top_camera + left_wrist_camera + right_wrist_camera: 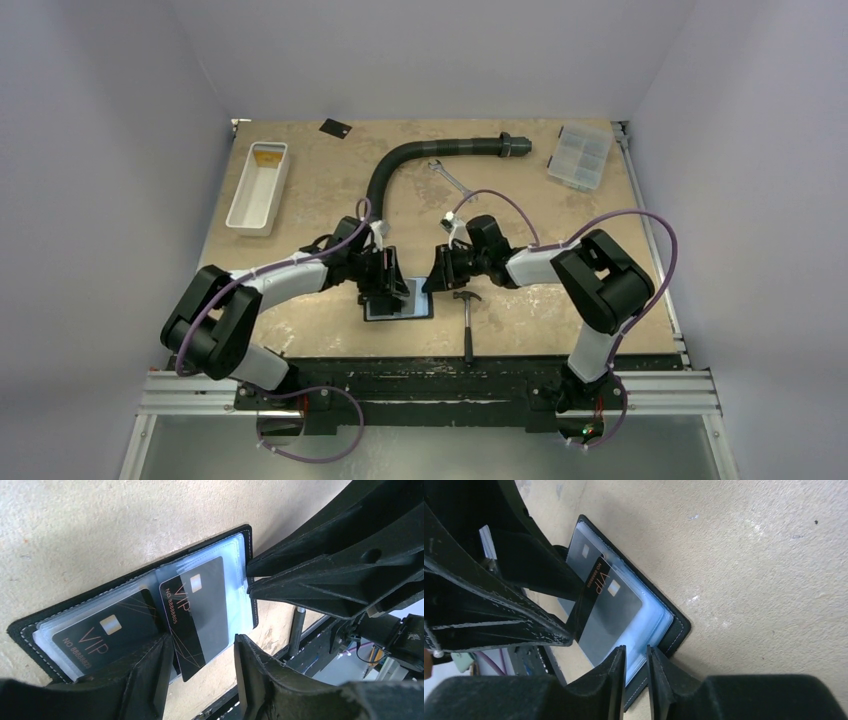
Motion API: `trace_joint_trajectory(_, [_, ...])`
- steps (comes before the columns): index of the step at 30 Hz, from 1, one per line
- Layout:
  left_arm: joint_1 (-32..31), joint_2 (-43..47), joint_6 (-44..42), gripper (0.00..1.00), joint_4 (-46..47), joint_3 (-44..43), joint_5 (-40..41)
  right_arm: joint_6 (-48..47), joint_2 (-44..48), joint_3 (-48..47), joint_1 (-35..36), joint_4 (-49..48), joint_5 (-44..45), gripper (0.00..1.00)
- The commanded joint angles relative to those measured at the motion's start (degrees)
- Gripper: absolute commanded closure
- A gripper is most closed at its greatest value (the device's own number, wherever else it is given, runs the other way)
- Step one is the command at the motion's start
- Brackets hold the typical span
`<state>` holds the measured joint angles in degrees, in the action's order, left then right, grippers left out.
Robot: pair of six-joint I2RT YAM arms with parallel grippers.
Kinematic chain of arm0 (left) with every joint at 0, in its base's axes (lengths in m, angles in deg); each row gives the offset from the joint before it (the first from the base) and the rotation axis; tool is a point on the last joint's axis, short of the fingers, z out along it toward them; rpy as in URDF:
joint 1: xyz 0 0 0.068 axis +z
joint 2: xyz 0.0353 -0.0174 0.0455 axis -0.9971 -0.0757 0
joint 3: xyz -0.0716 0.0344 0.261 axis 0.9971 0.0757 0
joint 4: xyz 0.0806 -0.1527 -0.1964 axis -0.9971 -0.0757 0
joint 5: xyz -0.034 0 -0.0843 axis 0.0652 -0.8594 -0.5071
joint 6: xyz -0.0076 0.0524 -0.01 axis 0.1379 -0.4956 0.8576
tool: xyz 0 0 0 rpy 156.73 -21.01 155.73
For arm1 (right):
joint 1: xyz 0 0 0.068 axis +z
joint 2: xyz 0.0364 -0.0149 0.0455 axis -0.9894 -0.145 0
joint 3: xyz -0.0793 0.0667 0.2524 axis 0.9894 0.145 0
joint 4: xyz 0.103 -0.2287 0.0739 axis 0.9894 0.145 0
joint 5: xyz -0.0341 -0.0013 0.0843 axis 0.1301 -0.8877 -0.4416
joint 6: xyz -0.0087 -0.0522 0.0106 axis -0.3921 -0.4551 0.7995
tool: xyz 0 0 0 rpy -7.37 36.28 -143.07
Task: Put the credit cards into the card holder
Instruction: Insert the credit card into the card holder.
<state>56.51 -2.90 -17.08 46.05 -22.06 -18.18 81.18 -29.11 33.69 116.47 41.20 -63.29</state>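
Holder: black folding card holder [22, 630] with glossy pockets is lying open on the beige surface [100, 530].
Cards: one black VIP credit card [100, 630] is sitting in a holder pocket; the second card [200, 605] is sticking partly out.
Left end effector [204, 642]: jaws are standing apart, loosely flanking the second card.
Right end effector [636, 652]: jaws are sitting narrowly apart around the holder's edge; I cannot tell if it is gripping.

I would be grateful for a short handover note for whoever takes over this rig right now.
Left gripper: jaws open, one on either side of the second card's protruding end.
Right gripper: jaws narrowly apart at the card holder's pocket edge; grip unclear.
Things: the card holder lies open on the table between the arms. The first card looks pocketed. The second card is only partly in the neighbouring pocket, askew.
Done: one card seated.
Left: push the second card home. A small dark piece at the table's far edge may be another card.
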Motion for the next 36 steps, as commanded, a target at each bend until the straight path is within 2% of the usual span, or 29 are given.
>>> trace_joint_trajectory(1, [-2.6,-1.2,-1.1,0.49,-1.0,-3.0,2.9,2.6,1.8,1.7,-0.4,-1.8,-0.3,0.69])
trace_joint_trajectory(6, [-6.5,-2.8,2.7,0.49,2.9,-2.2,2.7,7.1,0.3,3.7,-0.5,-8.3,-3.1,0.69])
trace_joint_trajectory(10, [-7.0,-2.0,1.9,0.49,1.5,-2.2,3.7,8.7,-0.1,4.3,-0.5,-10.3,-4.1,0.69])
trace_joint_trajectory(15, [-6.9,0.4,-2.0,0.47,-4.9,-5.7,8.5,7.6,1.0,4.3,-0.5,-8.3,-3.4,0.68])
trace_joint_trajectory(22, [-5.2,1.2,-4.4,0.43,-9.2,-7.5,7.0,5.9,4.1,5.0,-0.5,-4.7,-1.9,0.55])
trace_joint_trajectory(26, [-3.5,3.6,-5.7,0.41,-11.1,-8.8,6.9,5.5,5.9,4.9,-0.4,-3.2,-1.4,0.53])
trace_joint_trajectory(28, [-3.2,3.8,-4.7,0.45,-7.9,-8.0,4.1,6.1,6.4,5.0,-0.5,-3.4,-1.5,0.53])
trace_joint_trajectory(32, [-3.2,-0.5,-1.3,0.66,0.1,-4.7,-2.0,8.4,6.1,4.9,-0.5,-5.3,-2.5,0.57])
trace_joint_trajectory(36, [-3.2,-2.7,-2.4,0.79,1.3,-2.8,0.3,10.0,4.7,4.6,-0.4,-6.8,-3.5,0.67])
